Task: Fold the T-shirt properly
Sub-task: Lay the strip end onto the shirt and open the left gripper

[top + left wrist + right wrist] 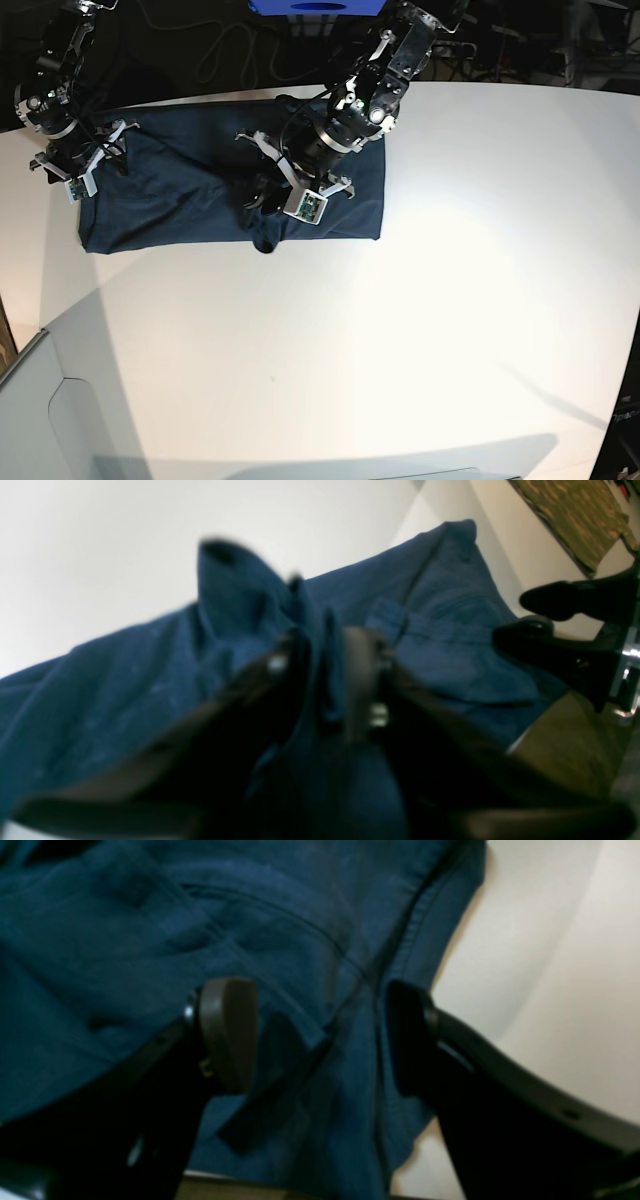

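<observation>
Although the left wrist view is blurred, it shows the left gripper [327, 675] well above the table, with a raised ridge of navy cloth standing between its two fingers; whether the pads press that ridge or stand just clear of it cannot be told from the pictures. In the base view this gripper sits at the middle of the garment, near its front edge, where a small bulge of cloth protrudes toward the camera.

Further off, the T-shirt [180, 215] lies as a long dark band across the far left part of the white table [400, 350], already narrowed and reasonably flat apart from the bunched centre.

At its far end, the right gripper [320, 1035] hovers over a hemmed edge of the garment, jaws plainly apart, dark pads [230, 1032] on either side of a seam, nothing held.

Judgement: the step in hand appears to be a crosswise fold, with the left arm working the middle fold line and the right arm poised at the end. The next move calls for the left gripper to open and release any cloth it holds, while the right stays put, and for the central bunching to be smoothed, lest the fold set crooked.
</observation>
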Motion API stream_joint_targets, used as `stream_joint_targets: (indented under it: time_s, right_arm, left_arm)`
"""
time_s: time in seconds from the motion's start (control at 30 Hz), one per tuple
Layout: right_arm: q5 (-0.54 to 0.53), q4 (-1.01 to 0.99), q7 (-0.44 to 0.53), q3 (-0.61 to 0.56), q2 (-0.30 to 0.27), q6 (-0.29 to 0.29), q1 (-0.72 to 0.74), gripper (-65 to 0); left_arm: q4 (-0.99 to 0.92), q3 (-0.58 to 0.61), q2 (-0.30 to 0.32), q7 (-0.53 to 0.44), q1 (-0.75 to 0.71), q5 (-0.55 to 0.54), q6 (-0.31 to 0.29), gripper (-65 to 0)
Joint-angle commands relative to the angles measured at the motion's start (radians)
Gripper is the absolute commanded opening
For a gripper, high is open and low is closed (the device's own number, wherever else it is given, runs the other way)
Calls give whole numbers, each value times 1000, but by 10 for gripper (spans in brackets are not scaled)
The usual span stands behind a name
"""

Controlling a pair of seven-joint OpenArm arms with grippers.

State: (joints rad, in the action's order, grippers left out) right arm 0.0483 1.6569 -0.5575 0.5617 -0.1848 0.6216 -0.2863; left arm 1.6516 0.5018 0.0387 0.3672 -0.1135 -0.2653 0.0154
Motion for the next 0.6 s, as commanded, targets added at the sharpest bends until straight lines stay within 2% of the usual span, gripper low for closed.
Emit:
stream_joint_targets:
  time_s: [0.0, 0.23, 0.37, 0.57]
  right_arm:
    - [-11, 19, 20, 5, -14, 24, 3, -269]
    - [-11, 19, 20, 5, -14, 24, 3, -269]
    - [-11, 21, 20, 5, -14, 24, 6, -269]
    - [-11, 67, 20, 5, -14, 24, 6, -269]
  left_arm:
    - [23, 4, -9, -24, 10, -9, -5, -436]
    - [68, -5, -7, -27, 2, -9, -5, -423]
    - [126, -41, 40, -24, -16, -12, -5, -425]
    - [80, -133, 77, -24, -41, -16, -5, -425]
